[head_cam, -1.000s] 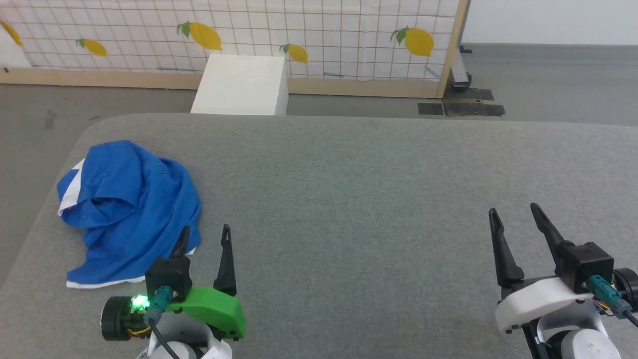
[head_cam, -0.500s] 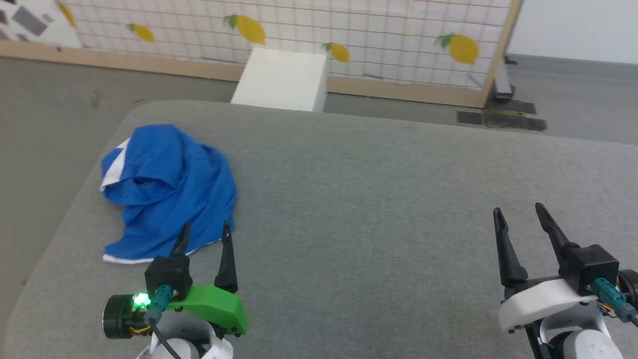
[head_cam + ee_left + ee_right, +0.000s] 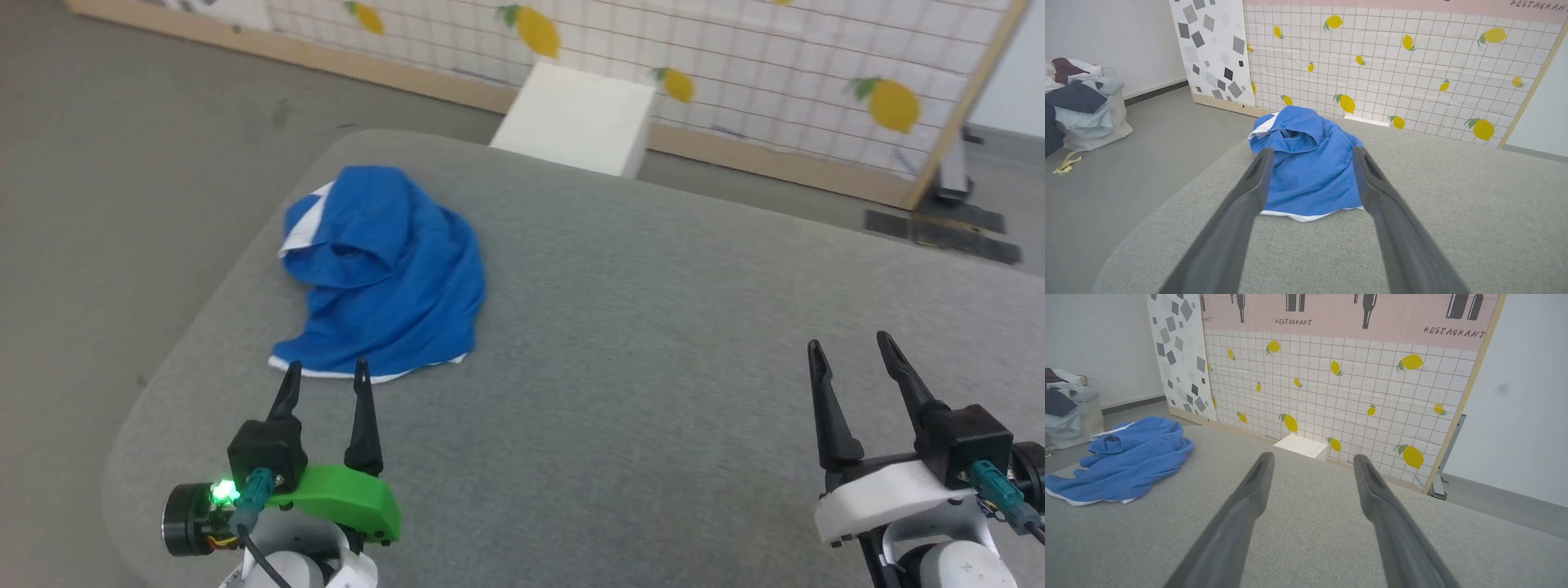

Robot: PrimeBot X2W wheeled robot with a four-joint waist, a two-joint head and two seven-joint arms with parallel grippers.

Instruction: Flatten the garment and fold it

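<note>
Shorts (image 3: 384,269), bright blue with a white hem, lie in a crumpled heap on the grey bench (image 3: 620,384). They sit at about 10 o'clock in the head view, close to the bench's rounded left corner.

Nearest the camera, the left pincer (image 3: 326,367) is at 7 o'clock, its two dark fingers apart with nothing clamped. Its tips are well above the bench and stop short of the white hem. The right pincer (image 3: 847,343), at 4 o'clock, is likewise spread and empty over bare bench, well apart from the cloth. Beyond the heap, at 12 o'clock, a white box (image 3: 580,118) stands on the floor against a lemon-patterned screen (image 3: 735,57).

Nothing is flattened yet, so a first grasp looks to be the step in hand. The heap is folded over on itself, so a pinch at the hem may catch two layers at once. The shorts would then lift as a lump rather than open. A tip driven too low could snag the bench's fabric cover along with the hem. Because the heap lies near the corner, a tug toward 9 or 10 o'clock could drag it over the edge to the floor. The right arm has a long reach across, and a one-sided pull without it would likely twist the cloth further.
</note>
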